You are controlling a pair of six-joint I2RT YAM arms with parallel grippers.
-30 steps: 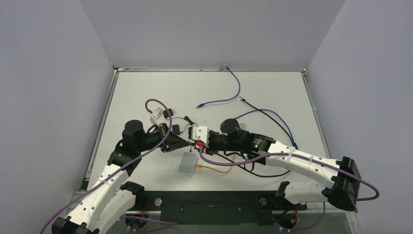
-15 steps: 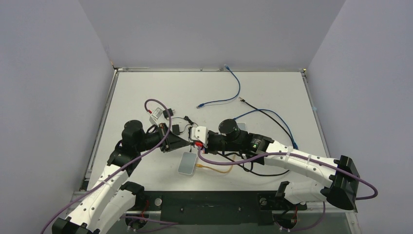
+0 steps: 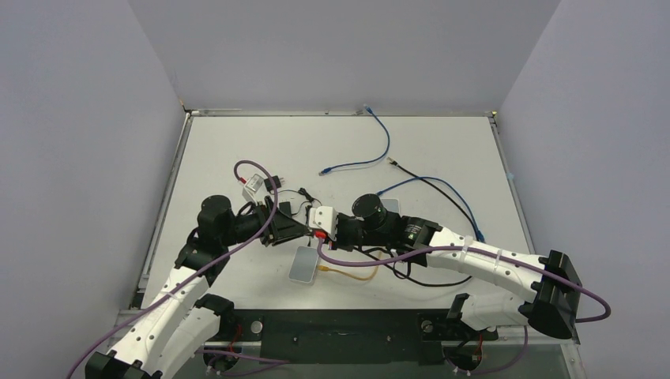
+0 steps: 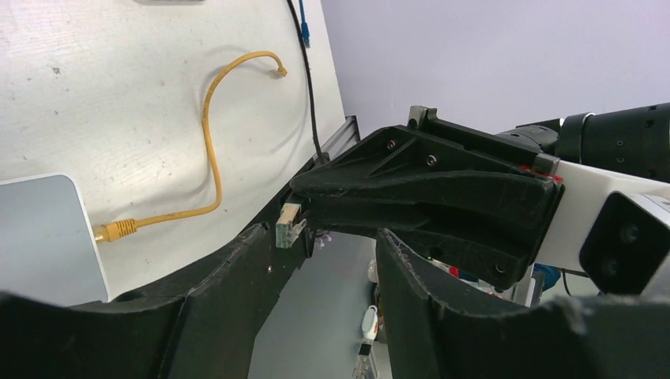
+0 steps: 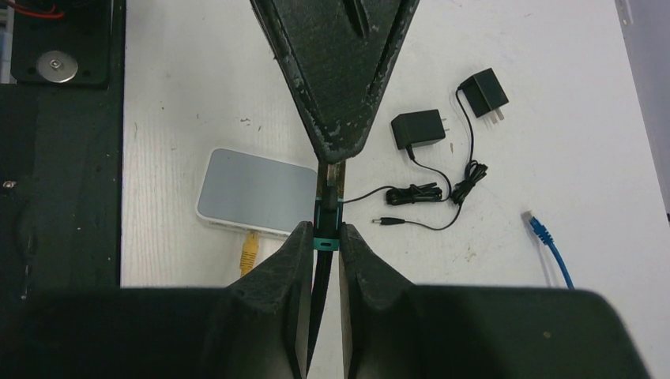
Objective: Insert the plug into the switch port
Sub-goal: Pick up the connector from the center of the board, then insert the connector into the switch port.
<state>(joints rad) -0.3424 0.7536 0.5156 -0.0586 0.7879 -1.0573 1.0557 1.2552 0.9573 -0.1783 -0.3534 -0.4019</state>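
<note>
A flat white box [image 5: 254, 192] with a pale grey top lies on the worktop [image 3: 427, 142]. A yellow plug [image 5: 248, 254] sits in a socket on its thin edge. The plug [image 4: 290, 224] for the task is small and see-through, on a black cord [image 5: 319, 284] with a teal band. It is up in the air near the box, not in it. The right gripper [image 5: 321, 234] has its jaws clenched on it at the band. The left gripper [image 4: 325, 241] has its jaws apart, grasping nothing.

The left gripper [image 5: 336, 154] is hiding the cable [image 5: 326, 201]'s end in the right wrist view. The left wrist view is cropping the white box [image 4: 39, 237].
</note>
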